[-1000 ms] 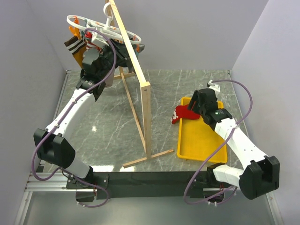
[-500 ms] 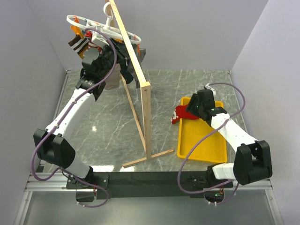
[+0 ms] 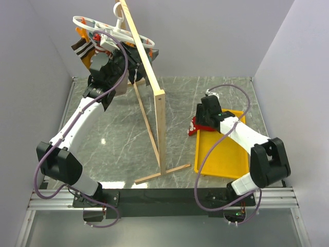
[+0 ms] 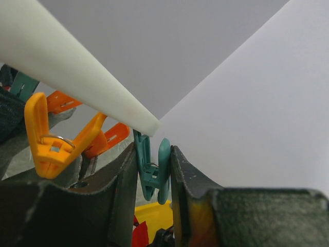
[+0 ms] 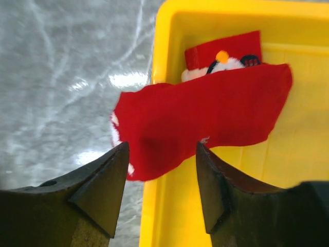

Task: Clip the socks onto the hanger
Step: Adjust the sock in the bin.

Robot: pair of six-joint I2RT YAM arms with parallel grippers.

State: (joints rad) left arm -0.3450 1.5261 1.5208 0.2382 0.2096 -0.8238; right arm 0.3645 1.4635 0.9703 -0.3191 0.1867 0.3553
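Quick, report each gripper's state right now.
Left gripper: closed on a teal clip.
Right gripper: open, holding nothing, poised over the red socks at the tray edge.

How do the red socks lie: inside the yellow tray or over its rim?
Over it: the socks drape across the rim of the yellow tray.

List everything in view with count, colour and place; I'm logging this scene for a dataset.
socks: two, red, over the tray's left rim
tray: one, yellow, table's right side
hanger: one, white, at the rack's top
rack: one, wooden, table centre
striped sock: one, brown-and-white, on the hanger
teal clip: one, teal, between left fingers
orange clips: at least two, orange, beside it
table: one, grey marble
left gripper: closed on the teal clip
right gripper: open, above the socks
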